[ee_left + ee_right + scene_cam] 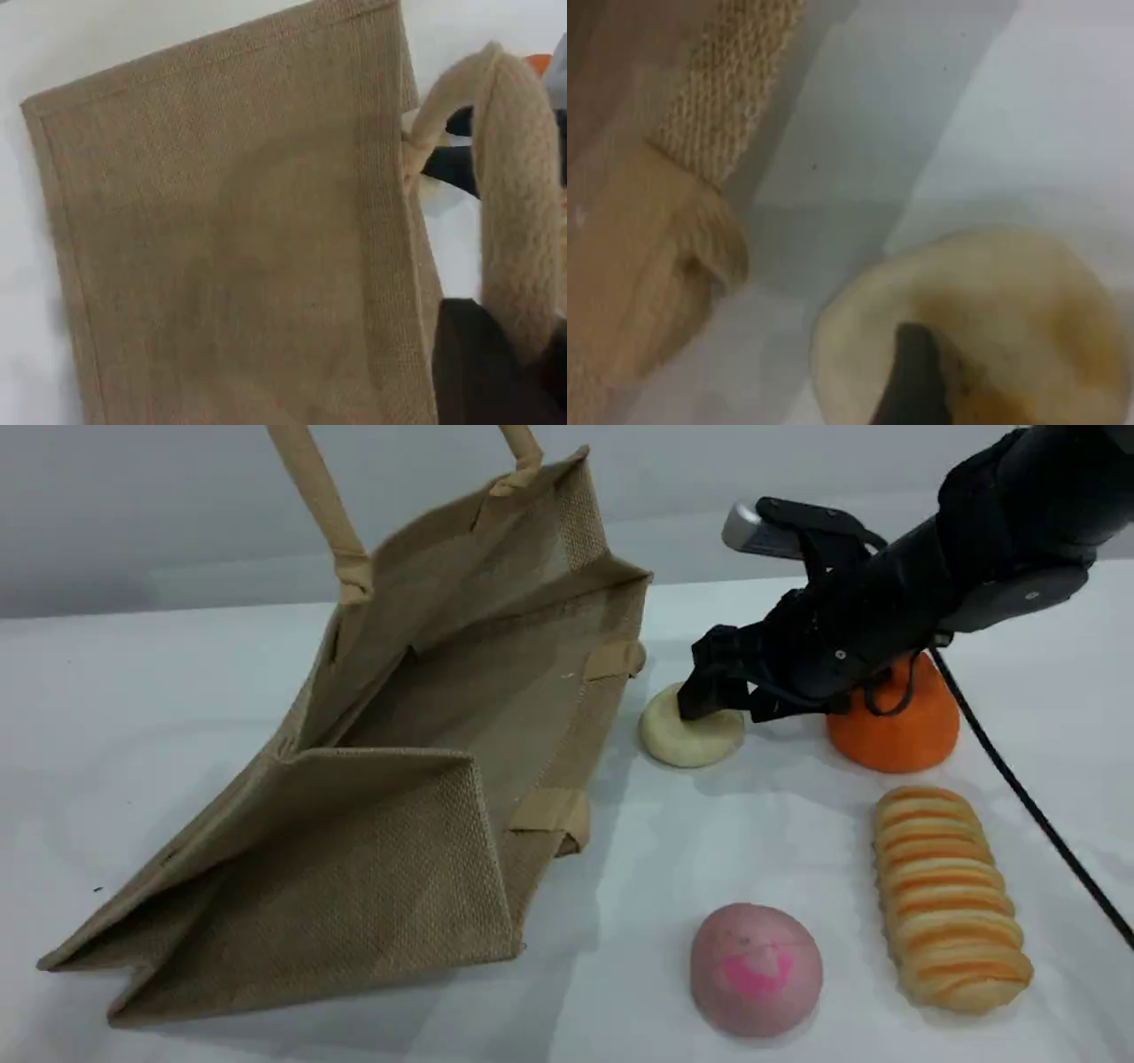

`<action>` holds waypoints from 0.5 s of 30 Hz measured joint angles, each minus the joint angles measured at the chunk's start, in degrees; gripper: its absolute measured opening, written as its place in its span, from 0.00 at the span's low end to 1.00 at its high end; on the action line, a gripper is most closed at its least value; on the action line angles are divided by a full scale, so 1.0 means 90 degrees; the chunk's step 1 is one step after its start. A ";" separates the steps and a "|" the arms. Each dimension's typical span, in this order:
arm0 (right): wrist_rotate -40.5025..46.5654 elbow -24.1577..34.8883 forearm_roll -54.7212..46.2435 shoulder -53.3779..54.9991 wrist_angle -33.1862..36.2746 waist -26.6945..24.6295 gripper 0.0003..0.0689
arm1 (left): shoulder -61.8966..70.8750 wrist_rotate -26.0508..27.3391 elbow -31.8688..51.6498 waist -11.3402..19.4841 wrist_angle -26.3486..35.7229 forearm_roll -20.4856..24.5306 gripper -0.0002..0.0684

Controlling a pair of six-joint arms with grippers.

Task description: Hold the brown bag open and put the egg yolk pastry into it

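The white table (133, 691) carries everything. On its left side the brown bag (399, 797) lies tipped over on one side panel, its mouth open toward the right. One side of the bag is drawn upward by its upper handle (323, 505), which runs out of the top of the scene view. In the left wrist view the left pincer (483, 372) shows as a dark tip at the bottom right corner. The padded loop of that handle (518, 221) runs down into the tip, so the pincer is clamped together on the handle, with the bag's woven panel (221, 248) hanging below.

Just right of the bag's mouth, on the table and apart from the bag's edge, sits the egg yolk pastry (691, 735). The right pincer (709, 691) has its fingers apart and is set down on the pastry from above, on its far right part. In the right wrist view one dark fingertip (917, 372) lies over the pastry's top (1010, 310), and the toasted brown patch is just right of it. The bag's edge (726, 88) and a beige handle tab (656, 266) fill the left of that view. The pastry rests on the table, not lifted.

Behind the right pincer is an orange rounded piece (899, 726), partly hidden by the arm. Nearer the camera lie a pink-marked round bun (756, 970) and, to its right, a long striped loaf (948, 899). A black cable (1028, 797) slants down past the loaf.
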 joint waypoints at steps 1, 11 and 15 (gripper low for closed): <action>0.0000 0.0000 -0.0006 0.0000 -0.0032 0.0000 0.71 | 0.0000 0.0000 0.0000 0.0000 0.0000 0.0000 0.13; 0.0000 0.0000 0.0001 0.0000 -0.0122 0.0000 0.62 | 0.0000 0.0000 0.0000 0.0000 0.0000 0.0000 0.13; 0.0000 0.0000 0.0016 0.0075 -0.0046 0.0000 0.62 | 0.0000 0.0000 0.0000 0.0000 0.0000 0.0000 0.13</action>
